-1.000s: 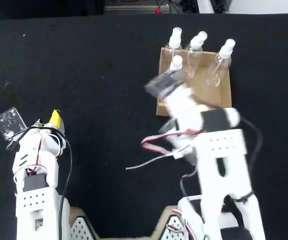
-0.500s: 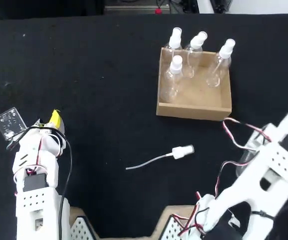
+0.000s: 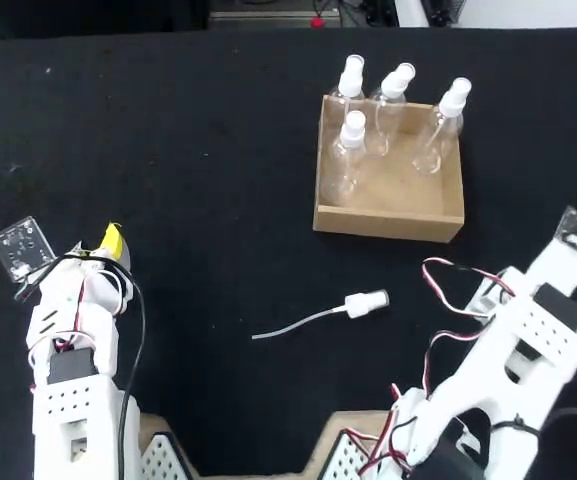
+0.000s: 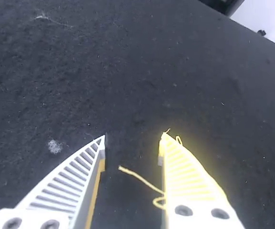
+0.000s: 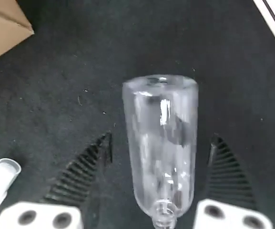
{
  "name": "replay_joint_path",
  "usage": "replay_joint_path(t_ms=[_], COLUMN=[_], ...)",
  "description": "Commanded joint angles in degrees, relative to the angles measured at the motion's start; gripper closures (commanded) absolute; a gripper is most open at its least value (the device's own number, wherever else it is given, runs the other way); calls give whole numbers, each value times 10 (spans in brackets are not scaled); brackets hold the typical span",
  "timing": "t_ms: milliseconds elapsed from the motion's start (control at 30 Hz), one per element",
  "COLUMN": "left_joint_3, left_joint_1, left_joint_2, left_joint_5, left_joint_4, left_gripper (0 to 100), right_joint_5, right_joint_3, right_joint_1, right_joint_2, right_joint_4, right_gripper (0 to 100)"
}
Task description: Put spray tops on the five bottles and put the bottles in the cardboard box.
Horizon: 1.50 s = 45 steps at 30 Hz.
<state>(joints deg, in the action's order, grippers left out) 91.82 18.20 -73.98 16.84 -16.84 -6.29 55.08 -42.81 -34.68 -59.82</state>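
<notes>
Right pincer (image 5: 161,139) has swung from the cardboard box (image 3: 388,222) to lower right, now spread astride the uncapped fifth bottle (image 5: 161,119), ready for grasping.

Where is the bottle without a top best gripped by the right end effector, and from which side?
Across the round middle of the bottle, coming from its neck end: it seems to lie flat on the table, lengthwise inside the open right end effector.

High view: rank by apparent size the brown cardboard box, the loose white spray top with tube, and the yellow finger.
1. brown cardboard box
2. loose white spray top with tube
3. yellow finger, smallest even though it is probably nearer the camera
</notes>
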Motion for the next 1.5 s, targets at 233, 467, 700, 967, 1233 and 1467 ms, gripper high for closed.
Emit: replay_joint_path(t_ms=[233, 467, 700, 967, 1233, 1467], left_joint_3=[-6, -6, -5, -5, -4, -4], left_joint_1=[0, 3, 0, 0, 0, 0], left_joint_2=[-8, -8, -8, -8, -8, -8], left_joint_5=[1, 1, 1, 1, 1, 1], left_joint_4=[11, 11, 11, 11, 11, 11], left_gripper=[823, 823, 823, 823, 823, 823], right_joint_5=[-213, -735, -1021, -1292, -1339, -1335], right_joint_3=[-183, -173, -141, -80, 3, 80], right_joint_1=[18, -7, -91, -168, -179, -158], right_joint_2=[0, 0, 0, 0, 0, 0], right_joint_4=[-156, -178, -162, -103, -9, 90], right_gripper=[737, 740, 740, 740, 740, 740])
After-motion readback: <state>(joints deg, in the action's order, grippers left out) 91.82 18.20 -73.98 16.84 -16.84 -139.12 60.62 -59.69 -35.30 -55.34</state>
